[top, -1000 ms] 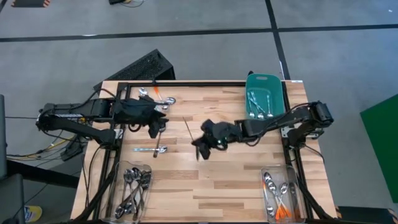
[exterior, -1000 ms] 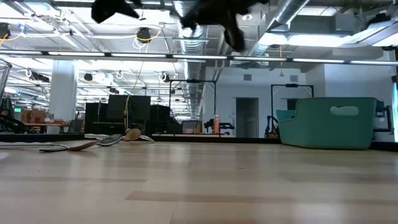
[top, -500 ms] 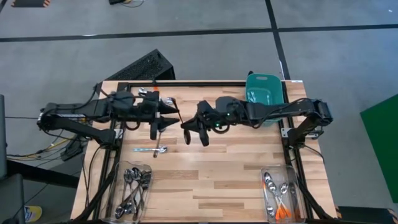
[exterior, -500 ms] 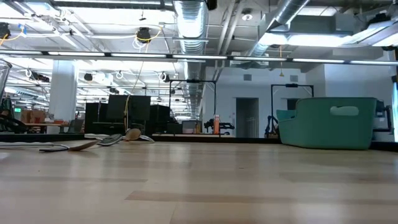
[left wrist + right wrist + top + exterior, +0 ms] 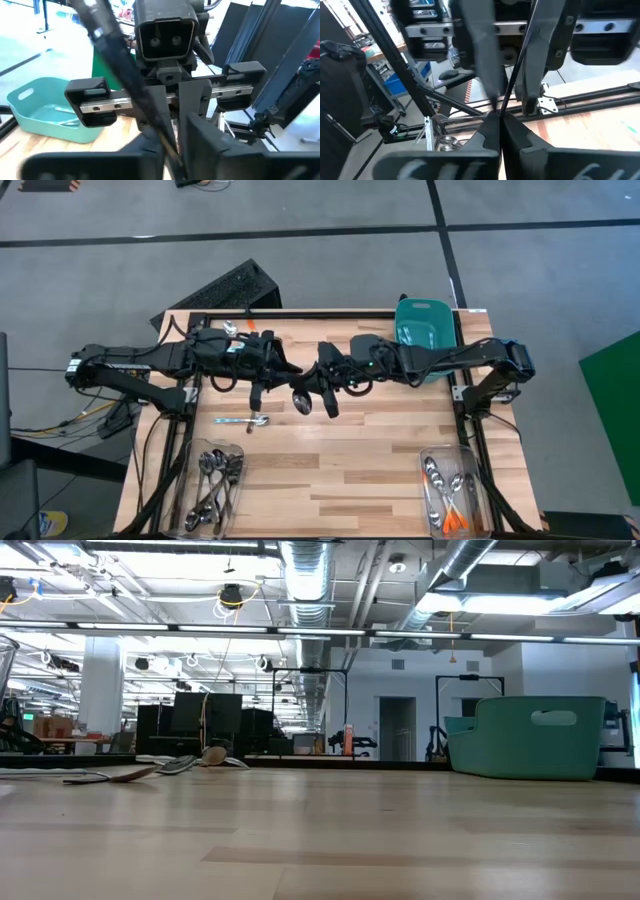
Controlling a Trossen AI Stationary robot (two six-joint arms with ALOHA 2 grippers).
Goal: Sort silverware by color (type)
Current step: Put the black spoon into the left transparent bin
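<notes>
Mid-air, on the left-arm side of the teal plastic tub [image 5: 424, 315]: right claw [image 5: 322, 385] clamped tight on a dark-metal-handled spoon [image 5: 301, 402]. Left claw [image 5: 275, 370] meets it there; we cannot tell its grip. Risk we see: if the right lets go before the left holds, the spoon drops onto the wooden desk [image 5: 360, 470].

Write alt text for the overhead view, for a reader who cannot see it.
Two dark robot arms meet above the far middle of a wooden table, the left claw and right claw close together around a thin dark spoon. A teal tub holds spoons at the far right; two clear bins at the near corners hold more.
</notes>
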